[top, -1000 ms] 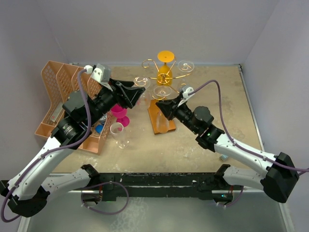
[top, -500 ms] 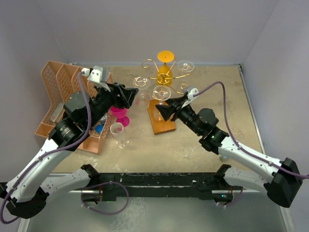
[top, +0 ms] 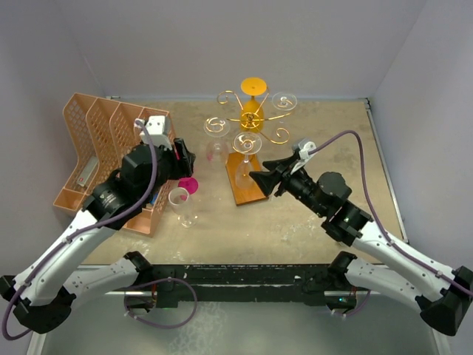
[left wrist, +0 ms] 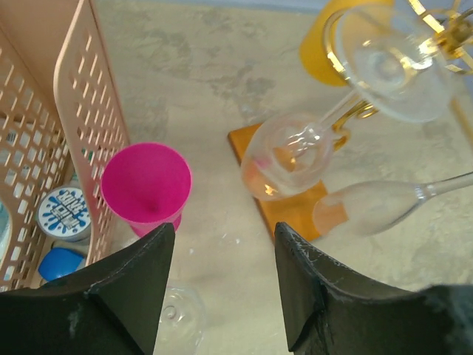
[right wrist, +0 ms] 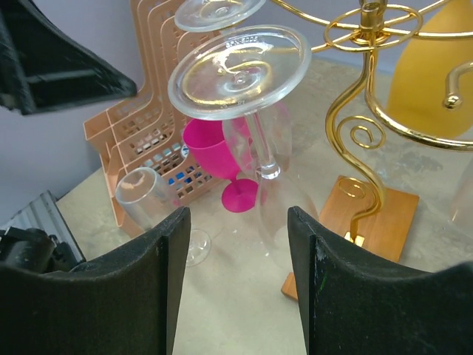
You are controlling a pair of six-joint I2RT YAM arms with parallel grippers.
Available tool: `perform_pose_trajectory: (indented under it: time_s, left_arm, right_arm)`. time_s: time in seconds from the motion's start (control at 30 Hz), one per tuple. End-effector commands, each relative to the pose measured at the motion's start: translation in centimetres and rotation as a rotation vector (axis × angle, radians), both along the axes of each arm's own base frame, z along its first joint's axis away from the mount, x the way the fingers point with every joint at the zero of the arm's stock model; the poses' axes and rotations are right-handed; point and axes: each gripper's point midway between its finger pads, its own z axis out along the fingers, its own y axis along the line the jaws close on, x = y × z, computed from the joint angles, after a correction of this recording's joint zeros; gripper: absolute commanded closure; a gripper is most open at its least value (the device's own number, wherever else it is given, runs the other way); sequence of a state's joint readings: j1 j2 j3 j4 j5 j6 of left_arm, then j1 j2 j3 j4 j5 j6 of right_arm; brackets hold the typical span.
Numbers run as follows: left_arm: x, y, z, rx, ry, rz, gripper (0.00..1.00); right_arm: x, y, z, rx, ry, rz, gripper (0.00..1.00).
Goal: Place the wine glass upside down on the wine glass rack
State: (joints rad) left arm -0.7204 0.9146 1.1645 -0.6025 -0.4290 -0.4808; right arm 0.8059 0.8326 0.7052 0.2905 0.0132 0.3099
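Three wine glasses [right wrist: 238, 68] inverted on rack [right wrist: 384, 213]

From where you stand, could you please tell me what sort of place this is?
Probably a robot test bench, not a home: plain grey walls box in a worn table, and the wine glass rack, file organiser and pink goblet look like props.

A pink goblet [left wrist: 146, 185] stands upright just beside the peach lattice organiser [top: 92, 129].

env: robot lab cell | evid: bare walls [top: 222, 44] round tabletop [top: 244, 229]
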Motion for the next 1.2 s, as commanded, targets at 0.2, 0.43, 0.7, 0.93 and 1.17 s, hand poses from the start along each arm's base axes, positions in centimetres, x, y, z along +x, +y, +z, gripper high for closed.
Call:
perform_pose_trajectory:
  time_s: [0.2, 0.43, 0.7, 0.93, 1.17]
  left_arm:
    - [3.8, -0.3, -6.7, 0.107, 0.176, 0.104, 0.53]
    - [6.8, 0.1, -10.5, 0.065, 0.268, 0.131, 0.59]
    - [7.5, -0.8, -13.9, 0.107, 0.346, 0.105, 0.58]
    - [8.0, 0.0, -14.7, 0.153, 0.338, 0.135, 0.81]
    - [7.9, 0.3, -14.1, 0.194, 0.329, 0.117, 1.0]
  right_arm:
    - [-2.8, -3.3, 7.2, 0.154, -0.04, -0.023, 0.43]
    - [-4.5, -6.5, 11.5, 0.323, -0.053, -0.081, 0.43]
    - [-5.6, -8.7, 14.0, 0.452, -0.056, -0.112, 0.44]
    - [-6.5, -9.2, 14.9, 0.539, -0.042, -0.084, 0.45]
    - [-6.2, -9.0, 15.0, 0.556, -0.032, -0.087, 0.45]
